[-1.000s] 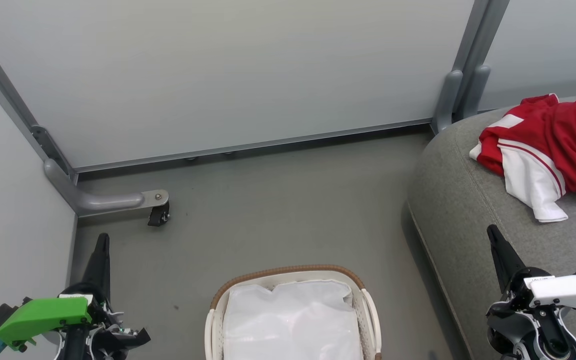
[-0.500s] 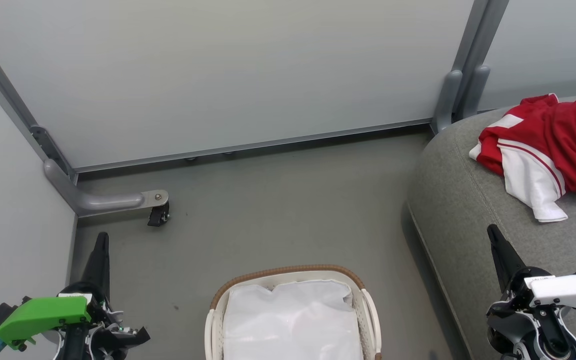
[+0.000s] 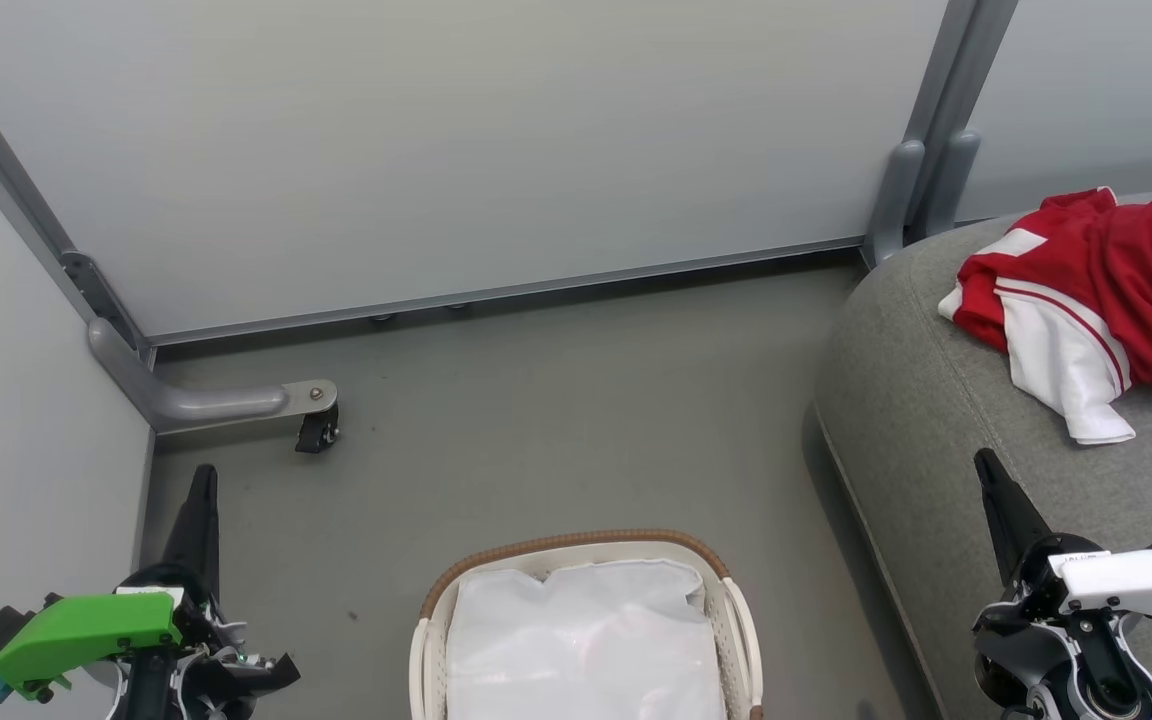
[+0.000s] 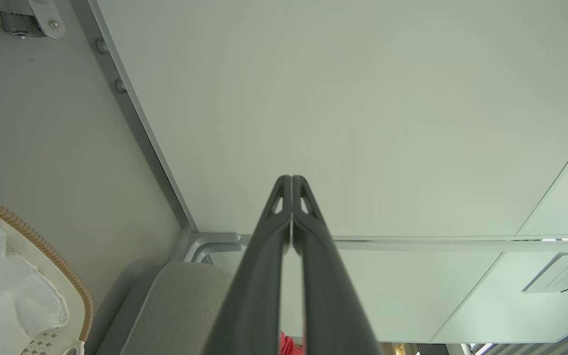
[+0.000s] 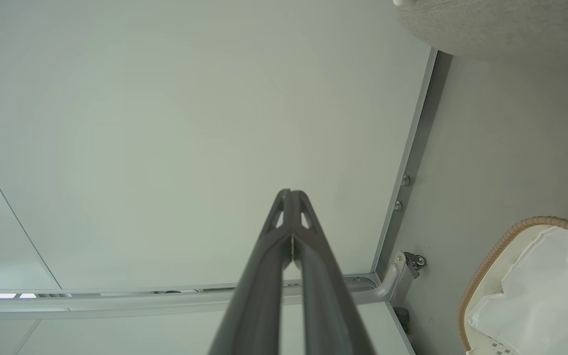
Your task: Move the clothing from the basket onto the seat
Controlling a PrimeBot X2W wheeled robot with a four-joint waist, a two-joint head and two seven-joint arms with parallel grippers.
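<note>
clothing (image 3: pixel 1131 270) heaped on seat (image 3: pixel 906 410), basket (image 3: pixel 576 543) lined white, left gripper (image 3: pixel 204 478) and right gripper (image 3: pixel 984 462) pressed together

Clothing (image 3: pixel 1126 290) on seat (image 3: pixel 926 420), basket (image 3: pixel 576 541) on floor (image 3: pixel 556 420)
The seat stands right of the basket; a liner (image 3: pixel 581 640) lies in the basket, the partition (image 3: pixel 436 150) behind both.

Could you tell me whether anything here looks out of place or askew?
Nothing looks damaged or spilled. The clothing lies in a crumpled heap on the seat, one white panel trailing toward its edge. The basket stands upright on the floor with its white liner inside.
</note>
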